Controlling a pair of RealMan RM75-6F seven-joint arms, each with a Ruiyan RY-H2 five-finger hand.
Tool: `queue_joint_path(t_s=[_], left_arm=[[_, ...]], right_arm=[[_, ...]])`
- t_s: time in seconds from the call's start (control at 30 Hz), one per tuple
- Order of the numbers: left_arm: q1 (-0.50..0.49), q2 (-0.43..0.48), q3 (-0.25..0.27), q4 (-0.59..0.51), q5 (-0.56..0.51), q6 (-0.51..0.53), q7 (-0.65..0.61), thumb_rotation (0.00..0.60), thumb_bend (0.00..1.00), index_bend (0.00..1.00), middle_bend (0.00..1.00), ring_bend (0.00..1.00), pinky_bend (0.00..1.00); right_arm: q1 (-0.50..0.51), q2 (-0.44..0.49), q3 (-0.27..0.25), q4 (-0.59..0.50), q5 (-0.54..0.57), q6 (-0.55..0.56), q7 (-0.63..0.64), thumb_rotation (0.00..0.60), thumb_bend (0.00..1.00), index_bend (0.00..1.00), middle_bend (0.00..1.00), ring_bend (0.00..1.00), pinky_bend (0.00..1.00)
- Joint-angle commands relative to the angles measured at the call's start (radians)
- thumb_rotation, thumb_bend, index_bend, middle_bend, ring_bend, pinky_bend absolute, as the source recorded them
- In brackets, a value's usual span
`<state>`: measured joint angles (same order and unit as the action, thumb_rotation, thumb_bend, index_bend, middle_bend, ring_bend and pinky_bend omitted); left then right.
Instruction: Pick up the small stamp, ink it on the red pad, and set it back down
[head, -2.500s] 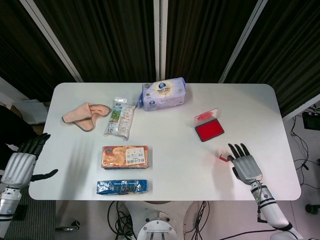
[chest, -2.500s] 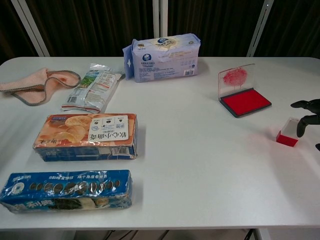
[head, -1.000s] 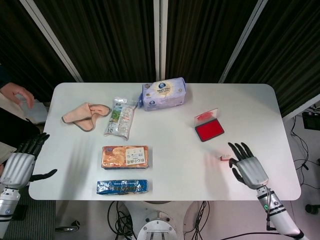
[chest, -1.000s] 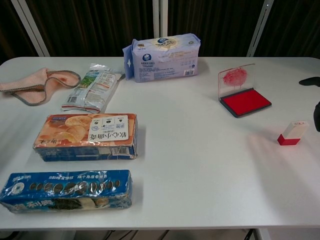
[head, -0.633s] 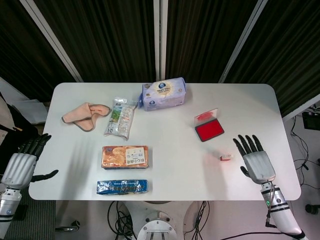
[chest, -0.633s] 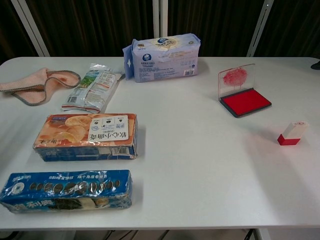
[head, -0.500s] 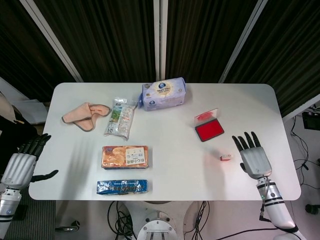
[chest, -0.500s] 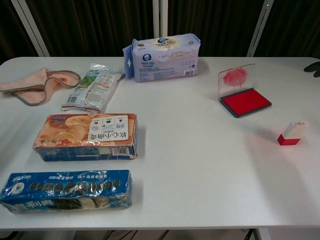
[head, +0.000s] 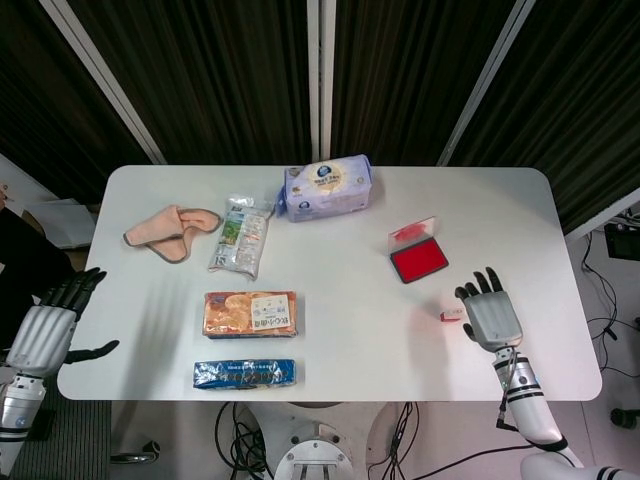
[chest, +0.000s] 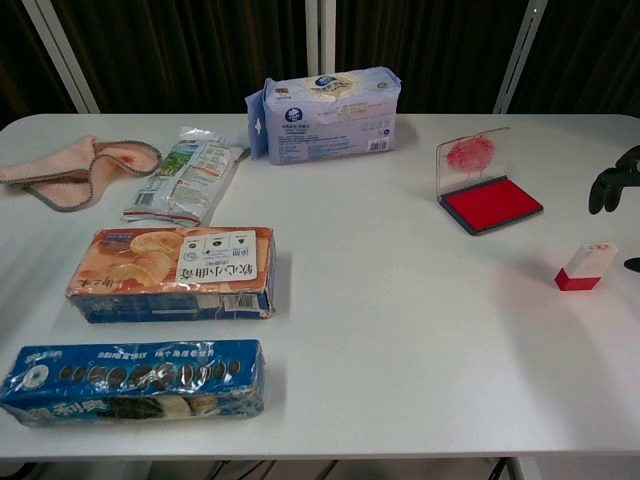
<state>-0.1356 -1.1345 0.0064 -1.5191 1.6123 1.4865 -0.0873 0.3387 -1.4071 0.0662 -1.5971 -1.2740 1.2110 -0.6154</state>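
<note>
The small stamp, white on top with a red base, stands on the white table at the right. My right hand hovers just right of it, fingers spread and slightly curled, holding nothing; its fingertips show at the right edge of the chest view. The red ink pad sits open behind the stamp, its clear lid raised. My left hand hangs open off the table's left edge.
A biscuit box, a blue cookie pack, a snack bag, a pink cloth and a tissue pack occupy the table's left and back.
My right hand let go of the stamp, drew back to the right, and has now moved in close beside it again. The stamp stands upright where it was released.
</note>
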Motion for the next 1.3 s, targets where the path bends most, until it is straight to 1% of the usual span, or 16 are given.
queue_joint_path(t_s=[0.03,0.2,0.43,0.7,1.13,1.3], left_arm=[[-0.001,-0.001,0.0,0.001,-0.001,-0.002,0.0,0.504,0.02,0.08,0.07,0.08,0.18],[-0.002,0.0,-0.002,0.001,-0.001,-0.001,0.0,0.499,0.02,0.08,0.07,0.08,0.18],[-0.003,0.003,-0.001,0.002,-0.004,-0.003,-0.003,0.501,0.02,0.08,0.07,0.08,0.18],[-0.001,0.003,0.0,0.007,-0.005,-0.001,-0.01,0.502,0.02,0.08,0.07,0.08,0.18],[-0.002,0.0,0.001,0.018,-0.005,-0.002,-0.023,0.502,0.02,0.08,0.07,0.08,0.18],[-0.003,0.003,0.003,0.016,0.002,0.001,-0.056,0.502,0.02,0.08,0.07,0.08,0.18]], right_arm=[[0.0,-0.018,-0.003,0.027,0.001,-0.006,0.029,0.6,0.11,0.38,0.34,0.14,0.07],[-0.001,-0.049,-0.005,0.068,-0.006,-0.004,0.066,0.6,0.14,0.4,0.36,0.15,0.07],[0.007,-0.089,0.001,0.106,0.003,-0.01,0.072,0.6,0.15,0.43,0.38,0.15,0.06],[0.008,-0.122,0.007,0.131,0.011,0.003,0.06,0.6,0.18,0.48,0.41,0.18,0.06],[0.01,-0.161,0.014,0.167,0.032,0.003,0.055,0.6,0.19,0.5,0.42,0.19,0.06],[0.013,-0.167,0.015,0.171,0.043,-0.003,0.043,0.6,0.19,0.5,0.43,0.2,0.06]])
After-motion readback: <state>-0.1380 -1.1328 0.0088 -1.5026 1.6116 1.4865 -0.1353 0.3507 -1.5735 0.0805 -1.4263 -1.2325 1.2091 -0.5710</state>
